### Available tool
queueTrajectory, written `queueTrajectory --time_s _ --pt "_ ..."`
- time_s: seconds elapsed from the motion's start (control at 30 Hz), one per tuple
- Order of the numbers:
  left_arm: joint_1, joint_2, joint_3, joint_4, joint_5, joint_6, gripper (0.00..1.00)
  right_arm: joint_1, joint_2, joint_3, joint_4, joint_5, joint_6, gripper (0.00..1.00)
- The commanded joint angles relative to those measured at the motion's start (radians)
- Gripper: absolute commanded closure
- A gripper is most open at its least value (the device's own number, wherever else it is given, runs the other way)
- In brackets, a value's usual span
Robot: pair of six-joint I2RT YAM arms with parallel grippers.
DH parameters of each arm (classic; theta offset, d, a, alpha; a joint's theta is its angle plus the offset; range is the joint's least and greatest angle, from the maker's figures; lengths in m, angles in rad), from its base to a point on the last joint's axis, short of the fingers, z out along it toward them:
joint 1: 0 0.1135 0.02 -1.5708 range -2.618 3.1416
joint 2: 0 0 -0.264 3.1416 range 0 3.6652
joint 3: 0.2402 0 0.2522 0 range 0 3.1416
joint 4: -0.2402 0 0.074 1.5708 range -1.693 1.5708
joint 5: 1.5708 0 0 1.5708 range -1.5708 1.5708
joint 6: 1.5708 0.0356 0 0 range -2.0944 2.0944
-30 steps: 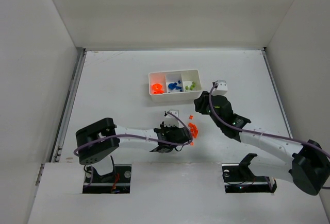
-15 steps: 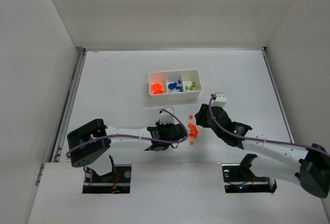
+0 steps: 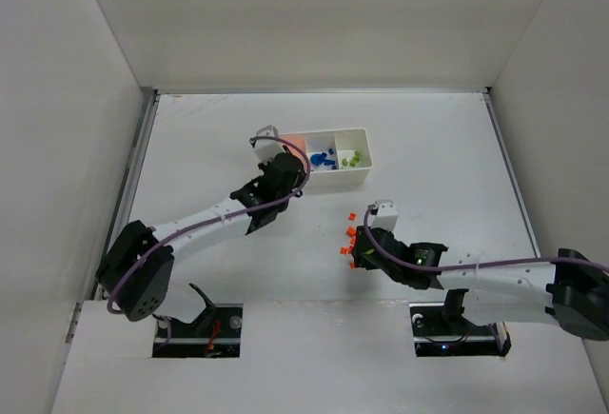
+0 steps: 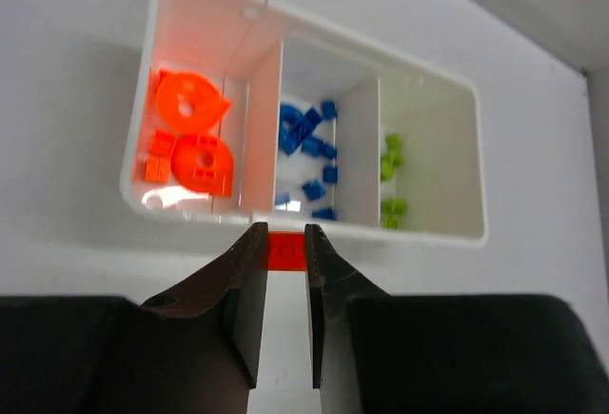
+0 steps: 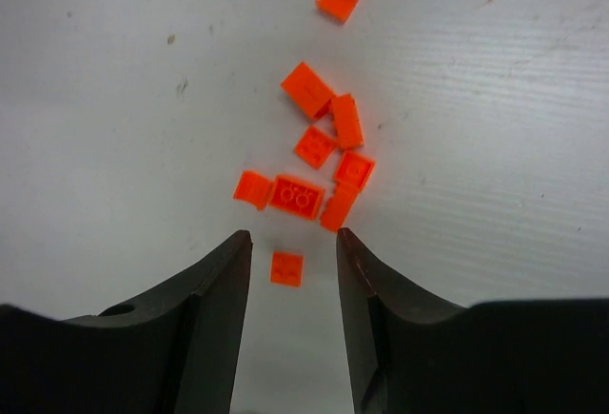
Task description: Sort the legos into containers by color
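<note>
The white three-compartment tray [image 4: 314, 228] holds orange pieces on the left, blue bricks in the middle and yellow-green bricks on the right; it also shows in the top view [image 3: 354, 178]. My left gripper [image 4: 285, 247] is shut on a small orange brick [image 4: 285, 249] at the tray's near wall; in the top view this gripper [image 3: 285, 161] is over the tray's left end. My right gripper [image 5: 293, 243] is open above the table, with one small orange brick [image 5: 286, 268] between its jaws. Several more orange bricks [image 5: 319, 147] lie just beyond; they also show in the top view [image 3: 352, 240].
A side wall rail [image 3: 133, 176] runs along the table's left edge. The right arm [image 3: 495, 276] stretches across the near right part of the table.
My left gripper has moved from the orange pile up and left to the tray with an orange brick. My right gripper has come back toward the near side, over the pile.
</note>
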Motion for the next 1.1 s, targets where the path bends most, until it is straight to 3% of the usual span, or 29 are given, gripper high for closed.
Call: queueTrajectory --time_s 0.0,0.17,0.47,0.63,1.07 --pt "0.080 0.054 0.092 0.124 0.059 0.058 0.88 0.042 0.002 0.020 -0.077 0.030 0.083 0.53" --pt "0.153 0.188 0.196 0.130 0.069 0.118 0.86 0.082 0.037 0.021 -0.094 0.045 0.120 0.48" --pt "0.180 0.314 0.278 0.124 0.029 0.198 0.68 0.118 0.118 0.047 -0.079 0.034 0.132 0.52" --pt "0.163 0.246 0.233 0.141 0.029 0.204 0.59 0.125 0.155 0.049 -0.033 0.042 0.132 0.54" --pt "0.078 -0.025 -0.018 0.184 0.026 0.201 0.59 0.129 0.249 0.092 0.001 0.033 0.112 0.57"
